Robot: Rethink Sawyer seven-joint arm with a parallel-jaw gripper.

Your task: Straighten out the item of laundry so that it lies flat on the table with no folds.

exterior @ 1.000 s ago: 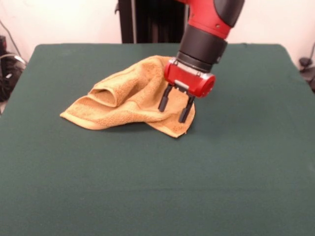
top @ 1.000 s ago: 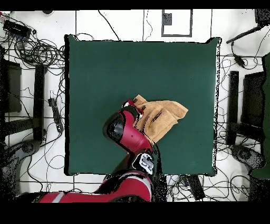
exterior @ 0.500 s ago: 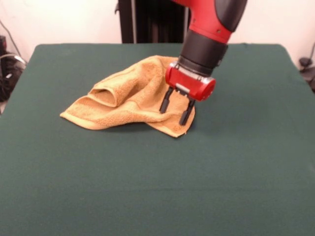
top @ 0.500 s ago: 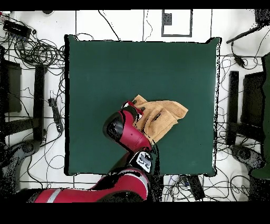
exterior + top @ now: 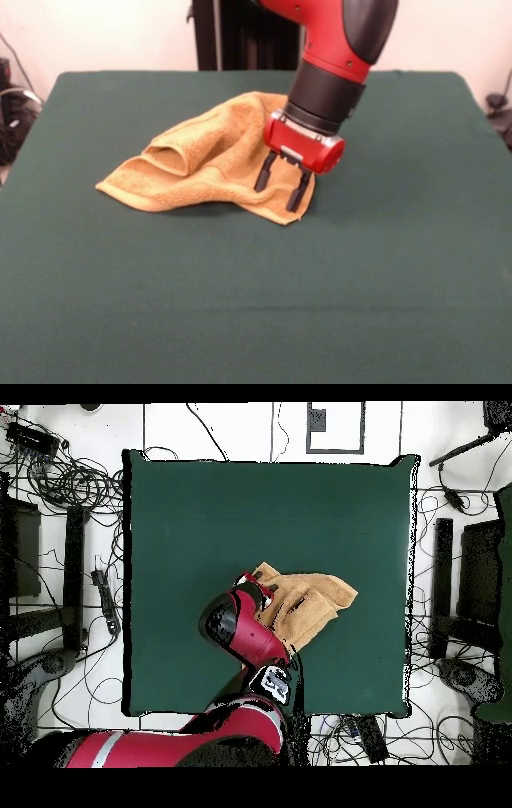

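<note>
Towel (image 5: 204, 160): mustard-yellow terry cloth, crumpled and folded over itself, centre of the front frame slightly left and above the middle; in the overhead frame (image 5: 305, 606) just right of centre.
Folds: raised rolled ridge on the left half in the front view, opening toward the left; flatter flap along the lower edge, ending in a corner at lower right under the gripper.
Lie of the cloth: bunched, not flat, one corner pointing to the frame's left, another toward the upper centre.
Table (image 5: 240, 304): dark green cloth, filling most of the front frame; in the overhead frame (image 5: 200, 524) a large green rectangle, towel well inside its edges.
Gripper (image 5: 278, 182): black fingers spread apart, nothing between them, tilted, tips down over the towel's right-hand corner; contact with the cloth not clear.
Gripper in overhead frame (image 5: 256, 584): at the towel's left edge, mostly hidden by the wrist.
Arm (image 5: 336, 48): red and black, dropping in from the top of the front frame, right of centre; in the overhead frame (image 5: 245, 644) rising from the bottom edge toward the middle.
Surroundings: cables and dark equipment (image 5: 60, 484) on the pale floor along both sides of the overhead frame.
</note>
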